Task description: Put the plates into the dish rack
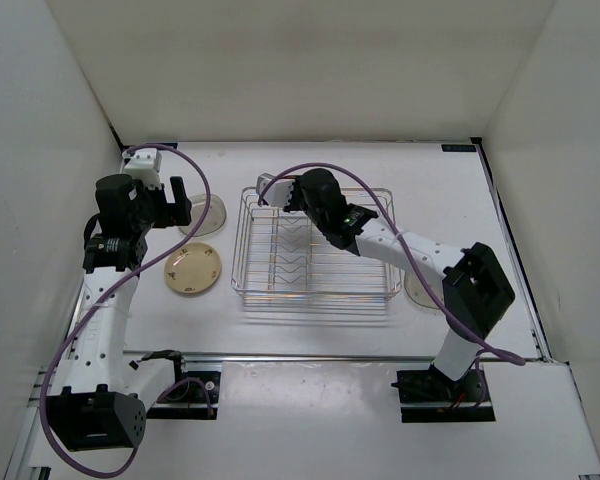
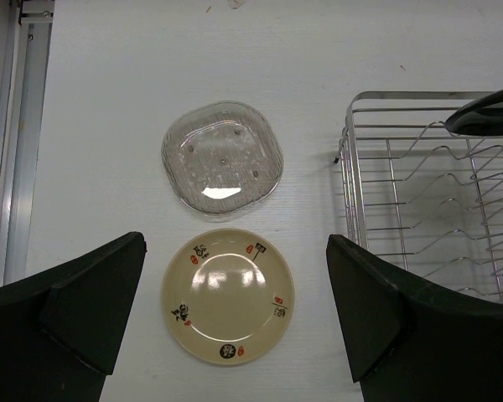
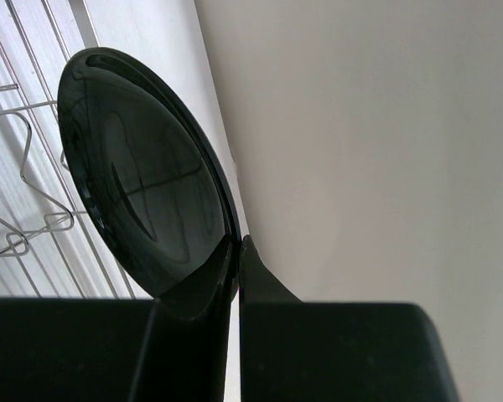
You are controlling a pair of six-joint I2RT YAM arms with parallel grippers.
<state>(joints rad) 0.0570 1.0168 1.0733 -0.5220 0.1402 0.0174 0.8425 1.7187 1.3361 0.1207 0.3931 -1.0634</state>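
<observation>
Over the far left corner of the dish rack point(image 1: 315, 296), the right gripper point(image 3: 237, 251) pinches the rim of the black plate point(image 3: 142, 167) between fingers pressed together, holding it on edge above the zigzag dividers point(image 1: 295, 245); no view shows the plate resting in a slot yet. Left of the rack, the left gripper point(image 2: 235, 251) hangs with its fingers spread wide and nothing between them, above the cream plate point(image 2: 228, 296) and the clear plate point(image 2: 223, 157), which lie flat on the table point(image 1: 310, 340), just beside each other. A second clear plate point(image 1: 420, 290) lies just right of the rack, partly hidden by the right arm point(image 1: 420, 255).

Step in hand, as judged: placing the first of four plates; the rack appears to hold none. The next move calls for lowering the black plate edge-first into a gap between two dividers, keeping it upright, and releasing only once the wires bear it; a glossy rim landing on a divider crest could slip or tip.
</observation>
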